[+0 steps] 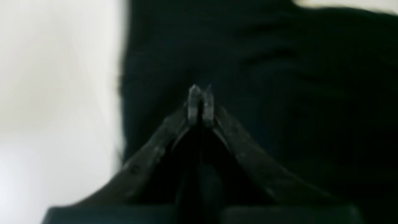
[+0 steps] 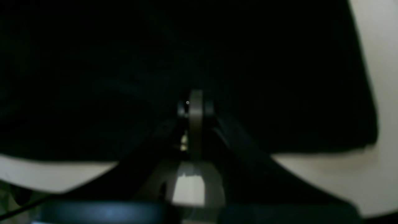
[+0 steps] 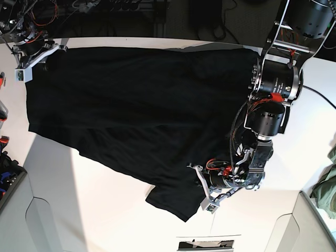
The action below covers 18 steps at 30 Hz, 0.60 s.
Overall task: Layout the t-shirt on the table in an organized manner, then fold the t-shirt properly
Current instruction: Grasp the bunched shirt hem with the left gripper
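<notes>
The black t-shirt (image 3: pixel 142 105) lies spread wide over the white table (image 3: pixel 94 210), with one part hanging toward the near edge. My left gripper (image 3: pixel 202 193) sits at that near part, jaws shut above the cloth. In the left wrist view its fingertips (image 1: pixel 195 99) meet over the black t-shirt (image 1: pixel 279 93), whose edge runs down the left. My right gripper (image 3: pixel 32 60) is at the shirt's far left corner, shut above it. In the right wrist view the gripper (image 2: pixel 196 105) is above the dark t-shirt (image 2: pixel 124 77). The print and tag are hidden.
An olive-green garment (image 3: pixel 326 189) lies at the right edge. Grey bins stand at the near left (image 3: pixel 16 210) and near right (image 3: pixel 310 226). Cables and hardware (image 3: pixel 121 10) line the far edge. Bare table shows in the left wrist view (image 1: pixel 46 93) and the right wrist view (image 2: pixel 326 174).
</notes>
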Tool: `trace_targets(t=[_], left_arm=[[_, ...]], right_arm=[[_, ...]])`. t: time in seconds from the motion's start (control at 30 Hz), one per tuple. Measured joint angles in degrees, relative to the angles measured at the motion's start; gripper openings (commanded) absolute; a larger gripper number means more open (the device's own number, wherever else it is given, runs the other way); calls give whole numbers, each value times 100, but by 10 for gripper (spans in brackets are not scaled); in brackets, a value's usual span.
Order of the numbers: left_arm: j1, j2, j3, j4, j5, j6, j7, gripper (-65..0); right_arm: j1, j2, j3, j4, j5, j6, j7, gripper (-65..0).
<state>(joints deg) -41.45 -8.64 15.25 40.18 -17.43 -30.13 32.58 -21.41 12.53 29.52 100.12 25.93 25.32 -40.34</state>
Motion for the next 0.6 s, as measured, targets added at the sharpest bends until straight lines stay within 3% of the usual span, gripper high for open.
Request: trace_targets(t=[0.07,0.13,0.23,0.37,0.53,0.6], left_arm=[[197,39,0,201,-341,-361,105,-650],[450,116,2,216,-306,-374,105,-650],[850,208,0,181,-153,-39,-463,-650],[763,374,-13,-114,498,402,-968,-650],[673,577,120,-468,675,459,-1309,-650],[564,599,304,-588,684,741,-1368,-650]], right_arm=[[114,0,0,-2,2,-2,-2,-650],[227,0,0,-2,0,-2,-2,-650],[348,4,0,0,-2,-2,-48,-650],[315,0,0,0,-2,7,-278,-650],[151,15,0,-2,48,17,-343,-650],[0,13,0,-2,114,22,-337,-650]])
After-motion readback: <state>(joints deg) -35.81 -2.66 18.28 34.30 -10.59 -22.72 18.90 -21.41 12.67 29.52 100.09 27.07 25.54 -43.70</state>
